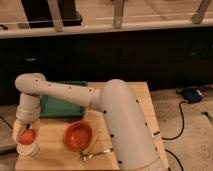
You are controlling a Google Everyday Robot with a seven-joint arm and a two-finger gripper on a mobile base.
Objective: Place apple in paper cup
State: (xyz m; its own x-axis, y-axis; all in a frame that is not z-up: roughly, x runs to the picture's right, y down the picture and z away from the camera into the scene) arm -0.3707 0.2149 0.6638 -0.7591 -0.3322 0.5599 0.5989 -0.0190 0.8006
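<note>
Orange-red apple [27, 135] at far left of the tabletop [51, 152], directly at the mouth of the paper cup [29, 150], which stands near the left front corner. Tool [26, 131] is right at the apple, hanging down from the wrist above it; whether it is clamped on the fruit or has let go I cannot tell, nor whether the apple already bears on the rim. Handling judgement: the apple looks firm, smooth-skinned and round, so likely to slip or roll if taken off-centre; best held across its widest part. It looks about as wide as the cup's mouth, so it may perch on top rather than drop in. The cup reads as light, thin-walled and easy to tip or crush, so any downward push should be gentle and centred. Behind and to the right lies a green tray [56, 107], partly hidden by the white arm [67, 93]. Near the front sits a wide orange bowl [78, 136], apart from the cup. Just beside it, a slim yellow item [93, 145], not identifiable. Tabletop is pale wood, flat. Further right, on the floor: a dark cable [176, 133] and a small blue box [190, 94]. Dark wall behind.
</note>
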